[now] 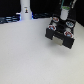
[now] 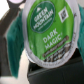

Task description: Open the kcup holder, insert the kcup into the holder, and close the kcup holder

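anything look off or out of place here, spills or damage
Nothing stands out. The kcup sits whole in the gripper, lid intact, above the kcup holder. No spills show on the table. The holder lies at an angle to the table edge; the pictures are too blurry for fine damage.

My pincer (image 1: 64,20) hangs over the black boxy kcup holder (image 1: 61,34), which sits near the back edge of the pale desk (image 1: 30,57), toward the exterior view's right. The small white kcup (image 2: 48,31) sits between my fingers, above it. A tall white bottle-shaped thing (image 1: 25,9) stands at the back edge, well apart.
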